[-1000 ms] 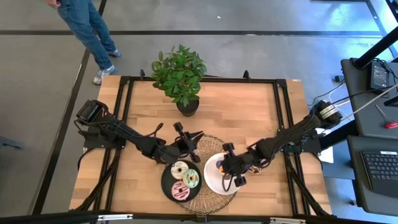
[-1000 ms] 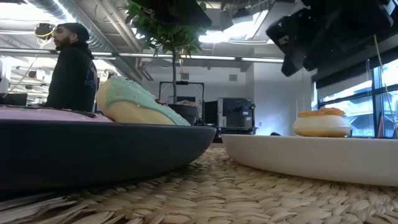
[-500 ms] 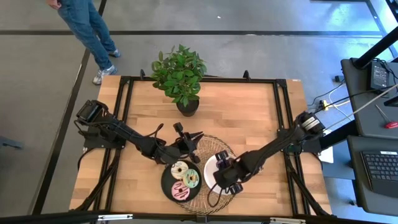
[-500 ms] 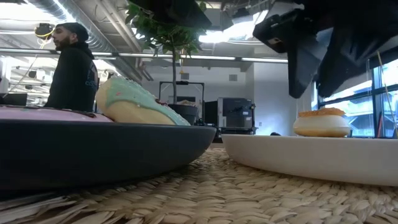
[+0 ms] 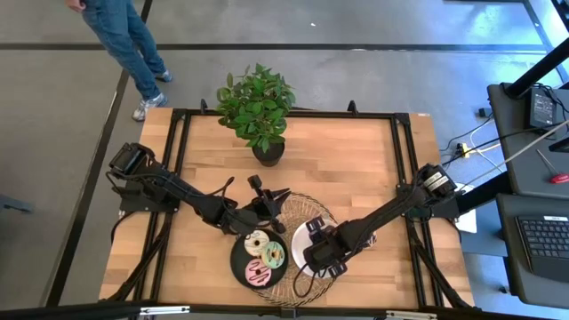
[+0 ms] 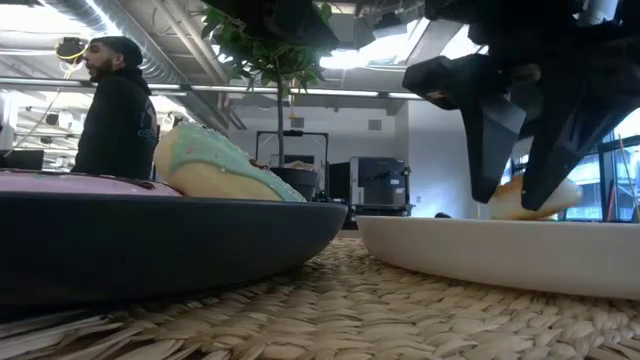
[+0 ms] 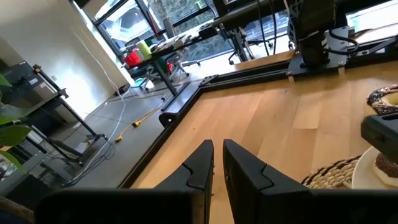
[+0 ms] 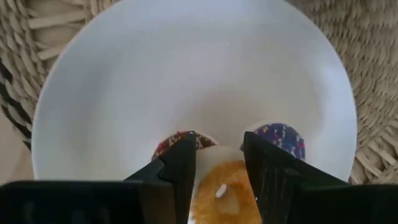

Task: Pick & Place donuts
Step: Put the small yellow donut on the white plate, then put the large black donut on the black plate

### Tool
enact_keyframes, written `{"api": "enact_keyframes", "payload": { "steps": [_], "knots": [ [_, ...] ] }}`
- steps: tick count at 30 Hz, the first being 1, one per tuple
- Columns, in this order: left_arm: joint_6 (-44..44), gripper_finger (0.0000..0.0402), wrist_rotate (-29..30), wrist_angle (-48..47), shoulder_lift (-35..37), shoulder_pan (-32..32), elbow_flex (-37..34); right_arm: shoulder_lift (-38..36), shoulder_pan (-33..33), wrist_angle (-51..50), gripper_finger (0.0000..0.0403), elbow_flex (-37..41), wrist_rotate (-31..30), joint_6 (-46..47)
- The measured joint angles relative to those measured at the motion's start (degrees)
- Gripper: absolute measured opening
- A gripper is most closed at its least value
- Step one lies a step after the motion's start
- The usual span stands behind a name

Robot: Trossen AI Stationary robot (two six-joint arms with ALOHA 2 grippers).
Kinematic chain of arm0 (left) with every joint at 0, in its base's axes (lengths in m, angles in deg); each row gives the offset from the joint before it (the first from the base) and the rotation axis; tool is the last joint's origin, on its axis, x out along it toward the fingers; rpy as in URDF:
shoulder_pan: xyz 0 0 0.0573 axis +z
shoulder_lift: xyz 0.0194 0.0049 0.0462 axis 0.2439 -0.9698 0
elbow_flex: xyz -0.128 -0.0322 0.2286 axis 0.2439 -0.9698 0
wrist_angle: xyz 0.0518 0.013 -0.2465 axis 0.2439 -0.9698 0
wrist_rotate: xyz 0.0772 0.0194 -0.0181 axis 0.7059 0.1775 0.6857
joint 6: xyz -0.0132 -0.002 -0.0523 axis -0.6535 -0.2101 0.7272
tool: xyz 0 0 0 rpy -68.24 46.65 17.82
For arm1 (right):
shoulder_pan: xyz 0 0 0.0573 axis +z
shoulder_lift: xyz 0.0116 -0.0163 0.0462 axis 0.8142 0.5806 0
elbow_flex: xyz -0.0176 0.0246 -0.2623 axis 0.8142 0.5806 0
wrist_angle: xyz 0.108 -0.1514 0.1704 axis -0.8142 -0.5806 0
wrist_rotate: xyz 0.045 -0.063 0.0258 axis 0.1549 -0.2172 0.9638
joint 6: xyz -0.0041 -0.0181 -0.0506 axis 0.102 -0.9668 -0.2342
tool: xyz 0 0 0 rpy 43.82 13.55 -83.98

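We see the right tool hanging straight over the round white plate, fingers partly open astride the small orange-iced ring donut directly below, so it is the nearer arm. A brown mini and a purple mini crowd both fingertips. The left tool, pinched narrow and empty, waits over the wooden counter beside the woven mat.

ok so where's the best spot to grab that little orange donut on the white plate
Take the orange donut across its outer rim, coming straight down. It lies tilted on the white plate, and the right hand already straddles it, open; neighbouring minis probably crowd a sideways approach.
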Motion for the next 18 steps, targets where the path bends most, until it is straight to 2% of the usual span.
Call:
{"api": "enact_keyframes", "payload": {
  "steps": [3,11,18],
  "knots": [
    [0.0,0.0031,0.0,-0.1,0.0,0.0,0.0,0.0,0.0,-0.9,0.0136,0.0,-0.5,0.0],
    [0.0,0.0031,0.0,-0.2,0.0,0.0,0.0,-1.1,0.0,-2.3,0.0136,0.1,-7.5,0.1],
    [0.0,0.0031,0.0,-0.4,0.0,0.0,0.0,-7.4,2.9,-3.9,0.0136,0.1,-7.6,3.7]
  ]
}}
